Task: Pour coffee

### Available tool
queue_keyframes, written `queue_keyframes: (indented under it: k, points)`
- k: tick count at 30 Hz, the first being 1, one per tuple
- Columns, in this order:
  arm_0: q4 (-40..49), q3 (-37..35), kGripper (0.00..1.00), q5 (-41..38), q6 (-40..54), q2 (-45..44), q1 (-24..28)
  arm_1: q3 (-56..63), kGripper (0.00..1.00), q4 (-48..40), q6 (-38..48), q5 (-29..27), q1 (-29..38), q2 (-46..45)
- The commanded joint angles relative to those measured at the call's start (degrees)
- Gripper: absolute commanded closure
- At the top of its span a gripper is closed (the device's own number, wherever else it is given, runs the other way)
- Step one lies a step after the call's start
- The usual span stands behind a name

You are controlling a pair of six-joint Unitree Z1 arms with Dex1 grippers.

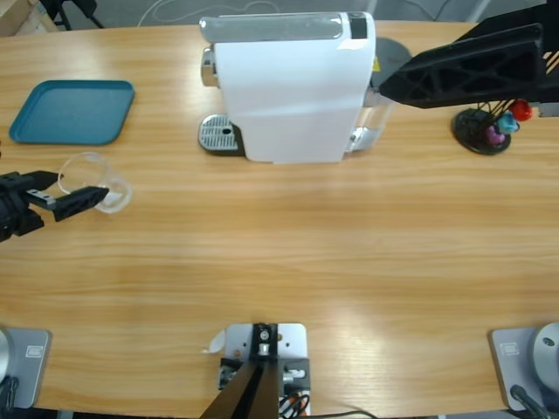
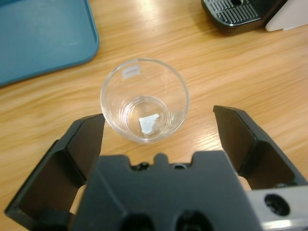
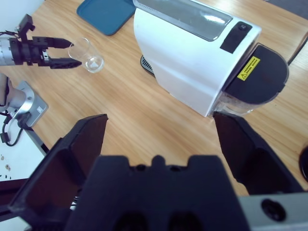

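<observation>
Left gripper [image 2: 159, 132] spread wide, the empty glass [image 2: 144, 100] between its jaws, untouched, near the tray [image 2: 43, 38]. Right gripper [image 3: 161, 139] released above the machine [image 3: 192, 57]. No coffee visible. Best to centre the glass, then close gently.

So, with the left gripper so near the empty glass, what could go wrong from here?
1. The left gripper is open, with the empty glass between its jaws. A push forward off-centre may knock the glass over.
2. Clear glass walls may slip if the grip is weak.
3. The right gripper hangs open above the coffee machine and might bump it if it comes down.
</observation>
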Motion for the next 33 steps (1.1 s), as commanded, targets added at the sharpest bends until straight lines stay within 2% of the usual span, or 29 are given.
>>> queue_keyframes:
  k: [1, 9, 11, 14, 16, 18, 21, 26, 29, 33]
  points:
    - [-3.7, 1.4, 0.002, 1.0, -2.9, 7.9, 0.8, 1.3, 0.0, -1.2, 0.6, 0.0, -0.8, 3.1]
    - [-11.5, 3.1, 0.01, 0.9, -3.4, 15.0, 2.9, 2.1, 0.0, -1.1, 0.8, 0.4, -1.5, 2.2]
    - [-11.8, 3.1, 0.055, 0.7, -3.4, 15.7, 3.1, 2.2, 0.0, -1.1, 0.8, 0.4, -1.7, 2.3]
    - [-12.3, 4.0, 0.216, 0.8, -3.4, 14.2, 3.1, 2.4, 0.0, -1.1, 0.8, 0.4, -1.7, 2.1]
    - [-12.3, 4.3, 0.519, 0.9, -3.3, 12.7, 3.1, 3.0, 0.0, -1.1, 0.9, 0.5, -1.7, 1.9]
    - [-12.3, 4.6, 0.53, 1.1, -3.3, 11.6, 3.1, 3.3, 0.0, -1.1, 1.0, 0.5, -1.7, 1.6]
    - [-12.3, 4.8, 0.759, 1.2, -2.9, 10.8, 3.1, 3.5, 0.0, -1.1, 1.1, 0.7, -1.7, 1.4]
    - [-12.1, 4.4, 0.769, -0.4, -0.3, 8.6, 3.0, 4.4, 0.0, -1.2, 1.8, 0.7, -1.7, 1.2]
    - [-11.4, 2.6, 0.769, -5.1, 6.2, 6.3, 3.0, 4.7, 0.0, -1.3, 1.9, 0.6, -1.7, 0.9]
    - [-11.8, 1.2, 0.768, -10.2, 14.0, 8.6, 3.0, 5.1, 0.0, -1.7, 2.1, 0.4, -1.7, 1.2]
